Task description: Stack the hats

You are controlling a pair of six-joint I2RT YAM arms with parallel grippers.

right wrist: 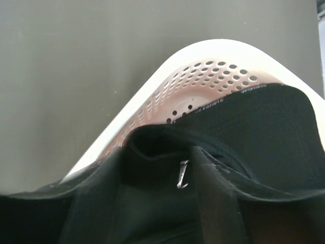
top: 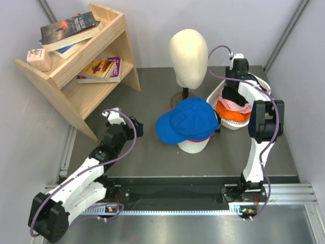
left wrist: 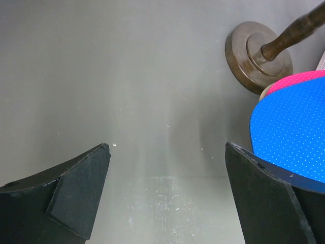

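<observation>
A blue hat [top: 190, 119] tops a small stack at the table's middle, over a magenta hat [top: 200, 138] and a white hat [top: 193, 146]. In the left wrist view the blue hat [left wrist: 294, 127] and a magenta edge [left wrist: 299, 80] show at the right. My left gripper [top: 136, 126] hovers open over bare table [left wrist: 167, 188], left of the stack. My right gripper [top: 231, 82] reaches down into the white basket [top: 216, 94], which holds an orange hat [top: 228, 112], a light pink hat [top: 237, 104] and a black hat [right wrist: 264, 137]. Its dark fingers [right wrist: 218, 203] are sunk in black fabric.
A cream mannequin head [top: 188, 53] on a dark wooden stand [left wrist: 259, 56] rises just behind the stack. A wooden shelf [top: 86, 61] with books fills the back left corner. Walls close in on both sides, and the basket rim [right wrist: 152, 96] lies near the right wall.
</observation>
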